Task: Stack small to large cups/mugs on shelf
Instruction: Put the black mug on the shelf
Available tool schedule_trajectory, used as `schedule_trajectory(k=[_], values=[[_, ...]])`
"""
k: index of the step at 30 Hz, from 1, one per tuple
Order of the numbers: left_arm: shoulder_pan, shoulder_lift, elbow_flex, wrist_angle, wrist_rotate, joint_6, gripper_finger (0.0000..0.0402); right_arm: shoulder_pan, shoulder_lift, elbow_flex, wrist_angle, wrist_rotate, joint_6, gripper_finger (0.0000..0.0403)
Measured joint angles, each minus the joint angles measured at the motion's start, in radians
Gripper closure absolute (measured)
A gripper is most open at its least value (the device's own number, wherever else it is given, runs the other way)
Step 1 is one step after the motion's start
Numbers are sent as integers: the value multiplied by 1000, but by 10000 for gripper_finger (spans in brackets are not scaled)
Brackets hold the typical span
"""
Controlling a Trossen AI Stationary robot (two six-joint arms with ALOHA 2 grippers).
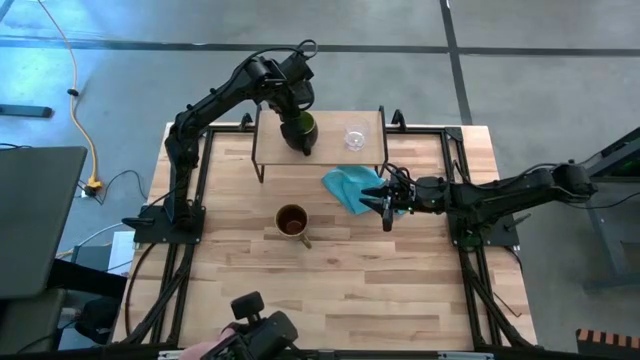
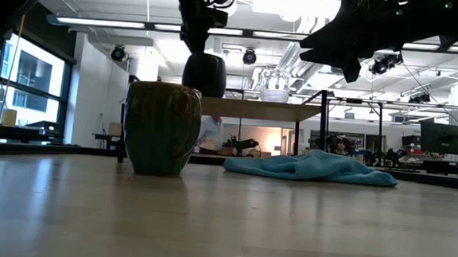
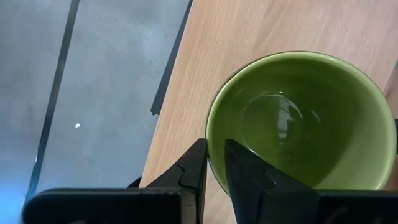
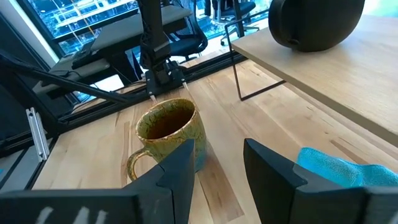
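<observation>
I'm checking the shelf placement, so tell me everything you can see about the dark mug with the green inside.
The dark mug is glossy and ceramic-looking, near-black outside, light green inside, and empty. It stands upright on the shelf, toward its left half, apart from the clear glass cup. The left end effector straddles its rim, one finger inside the mug and one outside, with only a narrow gap between them. Its handle is visible in the right wrist view.

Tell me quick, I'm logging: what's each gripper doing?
Left gripper: pinching the green-lined mug's rim, on the shelf.
Right gripper: open, empty.
</observation>
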Motion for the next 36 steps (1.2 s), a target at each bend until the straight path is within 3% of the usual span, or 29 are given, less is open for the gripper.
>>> schedule_trajectory(k=[36], values=[[0, 10, -1, 57, 26, -22, 355, 0, 0, 0, -8, -16, 2, 275]])
